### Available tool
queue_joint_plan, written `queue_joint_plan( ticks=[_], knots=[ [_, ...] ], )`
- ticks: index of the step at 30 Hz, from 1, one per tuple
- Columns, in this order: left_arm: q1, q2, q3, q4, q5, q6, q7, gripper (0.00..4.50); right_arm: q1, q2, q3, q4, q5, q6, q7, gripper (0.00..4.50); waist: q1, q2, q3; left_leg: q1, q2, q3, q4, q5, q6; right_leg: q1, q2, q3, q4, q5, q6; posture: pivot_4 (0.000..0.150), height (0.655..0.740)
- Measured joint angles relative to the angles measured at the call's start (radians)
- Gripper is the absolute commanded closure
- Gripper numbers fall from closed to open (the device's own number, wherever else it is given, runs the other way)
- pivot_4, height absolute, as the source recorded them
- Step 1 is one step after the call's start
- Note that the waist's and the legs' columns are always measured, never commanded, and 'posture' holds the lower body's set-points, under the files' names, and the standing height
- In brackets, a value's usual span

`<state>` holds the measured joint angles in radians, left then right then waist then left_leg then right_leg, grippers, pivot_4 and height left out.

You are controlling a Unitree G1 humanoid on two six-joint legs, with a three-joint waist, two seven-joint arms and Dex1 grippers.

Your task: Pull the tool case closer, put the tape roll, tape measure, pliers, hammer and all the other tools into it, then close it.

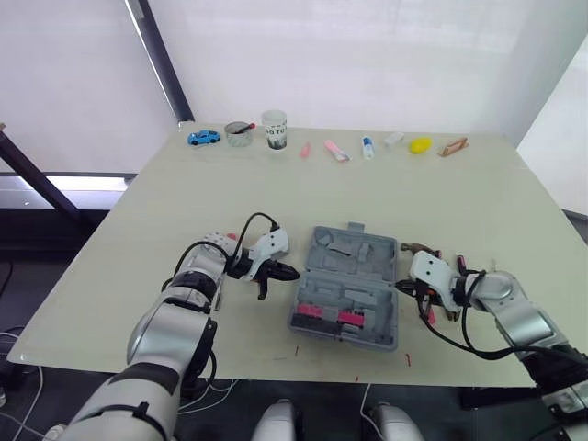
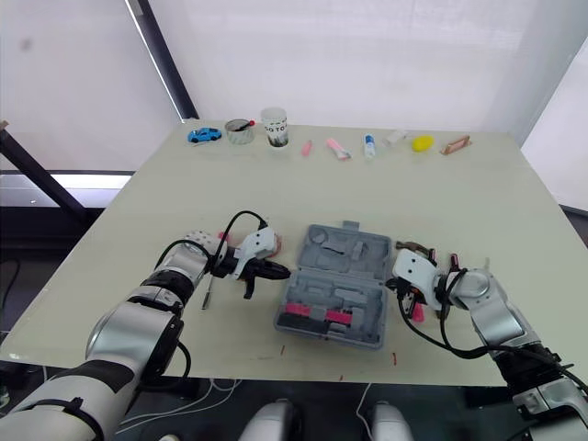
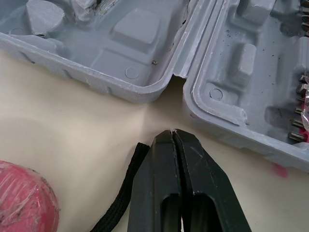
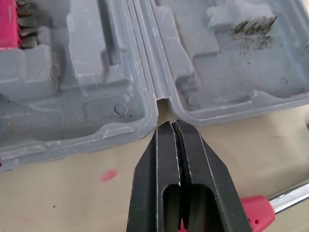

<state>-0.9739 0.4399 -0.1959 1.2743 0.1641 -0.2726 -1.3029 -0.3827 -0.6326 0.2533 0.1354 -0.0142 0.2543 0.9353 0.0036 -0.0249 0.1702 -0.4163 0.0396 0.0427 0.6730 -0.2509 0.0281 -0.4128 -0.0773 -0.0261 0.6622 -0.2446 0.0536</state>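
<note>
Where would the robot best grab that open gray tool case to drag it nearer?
Probably by the raised side rims of the tool case, one gripper coming in from each side. It lies open and flat, so the thin upright rim is what two fingers could pinch. The left gripper and right gripper sit shut beside it, so they must open first.

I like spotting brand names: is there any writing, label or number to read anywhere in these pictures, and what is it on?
No text here can be read.
white cup: a dark printed band, too small to read.
white tube: any label is too small to tell.
tool case: plain grey moulded plastic, no lettering seen, even close up in the wrist views.
</note>
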Motion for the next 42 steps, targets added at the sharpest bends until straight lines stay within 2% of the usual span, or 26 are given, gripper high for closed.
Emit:
queue_joint_plan(
  ticks=[11,25,32,42],
  knots=[
    [0.000,-0.001,0.001,0.004,0.002,0.000,0.023,4.42,-0.015,0.029,0.006,0.035,-0.017,-0.023,-0.002,4.49,-0.010,0.000,0.000,0.000,0.000,0.000,0.001,0.000,0.000,0.000,0.000,0.000,0.001,0.000,0.000,0.150,0.7400],
    [-0.002,-0.050,0.029,0.013,0.009,0.005,0.037,4.42,-0.015,0.035,0.002,0.038,-0.016,-0.023,0.010,4.49,-0.011,0.000,0.000,0.000,0.000,-0.001,0.002,0.000,0.000,0.001,0.000,0.000,0.001,0.001,0.000,0.150,0.7400],
    [0.001,-0.064,0.030,0.011,0.008,0.004,-0.019,4.42,0.002,0.023,-0.017,0.025,-0.007,-0.004,0.041,4.49,-0.009,0.000,0.000,0.000,0.000,0.000,0.002,0.000,0.000,0.001,0.000,0.000,0.001,0.001,0.000,0.150,0.7400],
    [0.063,-0.076,0.028,-0.072,-0.006,0.028,-0.156,4.42,0.097,-0.037,-0.040,-0.107,0.027,0.083,0.098,4.49,-0.011,0.000,0.000,0.000,0.000,-0.001,0.002,0.000,0.000,0.001,0.000,0.000,0.001,0.001,0.000,0.150,0.7400]
  ],
)
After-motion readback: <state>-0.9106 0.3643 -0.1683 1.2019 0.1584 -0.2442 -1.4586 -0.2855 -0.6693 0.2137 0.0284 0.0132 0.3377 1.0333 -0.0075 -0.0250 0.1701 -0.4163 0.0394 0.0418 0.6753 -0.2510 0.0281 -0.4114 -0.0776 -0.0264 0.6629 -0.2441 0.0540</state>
